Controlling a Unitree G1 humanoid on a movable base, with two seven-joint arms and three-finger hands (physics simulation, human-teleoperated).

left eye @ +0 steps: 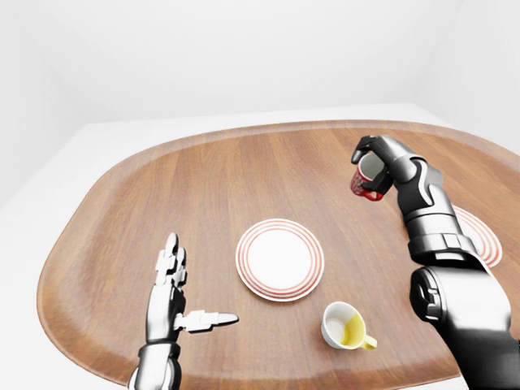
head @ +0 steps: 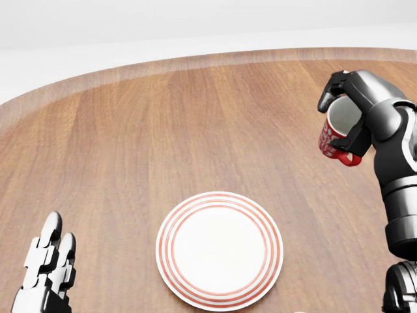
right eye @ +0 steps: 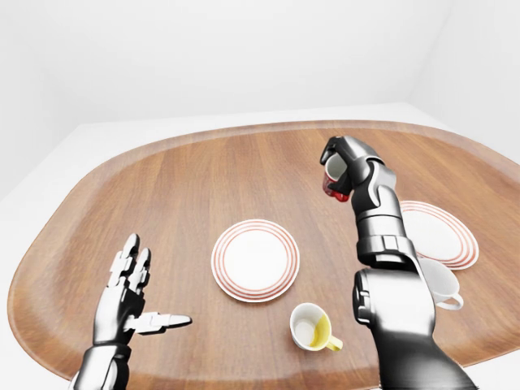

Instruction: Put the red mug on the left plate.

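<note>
The right hand [head: 355, 111] has its fingers closed round the red mug [head: 339, 134] and holds it in the air above the wooden surface [left eye: 203, 187], clear of the wood. The mug is tilted, its white inside turned toward the camera in the head view, with dark fingers [head: 335, 85] wrapped over its rim and another crossing its lower side. It has a white pattern on its red wall, too small to read.

In the left-eye view the mug sits up and to the right of the left plate [left eye: 279, 259], well apart from it and not over it. That plate is white with red rings at its rim, and lies flat near the middle of the surface with nothing on it. A second plate [right eye: 451, 231] of the same pattern lies to the right, partly hidden behind the right arm.

Below the left plate, near the lower edge of the surface, a yellow mug with a white inside [left eye: 345, 327] lies tipped, its handle pointing right. In the right-eye view a white mug [right eye: 443, 284] shows just beside the right arm, below the second plate.

The left hand [left eye: 175, 292] hovers at the lower left, fingers spread and straight, thumb pointing toward the left plate, holding nothing.
</note>
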